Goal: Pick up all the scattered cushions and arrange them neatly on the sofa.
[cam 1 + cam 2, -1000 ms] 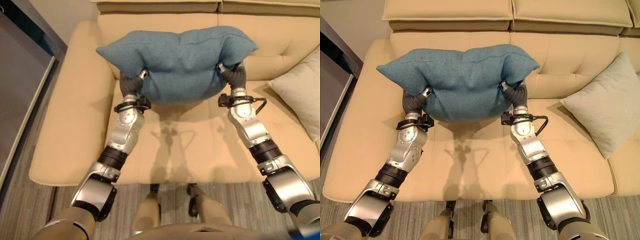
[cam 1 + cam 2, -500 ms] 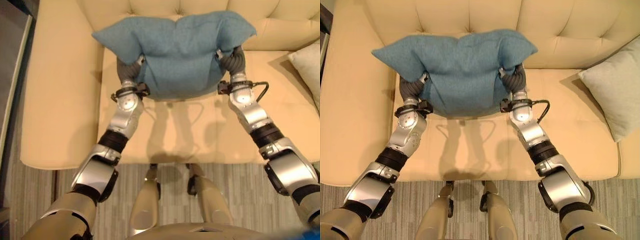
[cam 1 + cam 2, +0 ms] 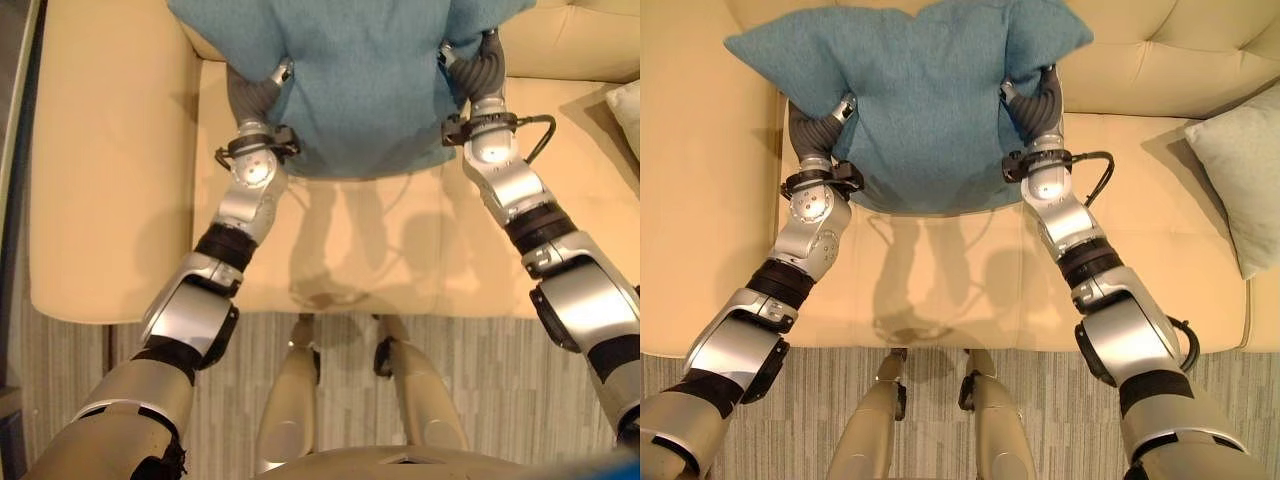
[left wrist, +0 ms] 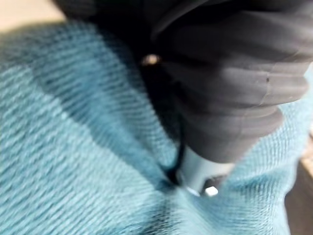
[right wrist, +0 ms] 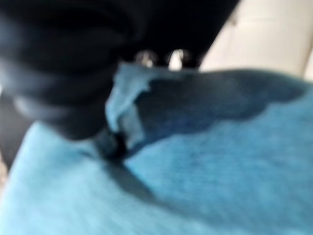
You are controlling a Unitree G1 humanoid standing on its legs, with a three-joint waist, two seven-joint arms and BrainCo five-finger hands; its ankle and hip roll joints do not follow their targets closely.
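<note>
Since a second ago, the head camera is tipping downward, so the whole scene is sliding up the picture; against the sofa [image 3: 940,290], the blue cushion [image 3: 930,110] is sinking lower over the seat, still overlapping the backrest's lower edge at twelve o'clock.

Going left to right: the left hand [image 3: 818,122] is pressing into the cushion's nine o'clock edge, its dark ribbed cover showing while its fingers are sinking into the fabric, so I cannot tell how far they are curled. The cushion is hanging between both hands above the seat, casting a shadow on the seat cushion at six o'clock. It is a plump, teal, woven pillow, pinched inward at both sides and bulging in the middle. The right hand [image 3: 1032,102] is pressing its three o'clock edge, fingers likewise buried. Well apart at three o'clock, a pale grey-green cushion [image 3: 1240,185] is already leaning on the sofa.

The step in hand appears to be carrying the cushion to its place. Next, it probably needs lowering against the backrest, upright, before both hands let go.
</note>
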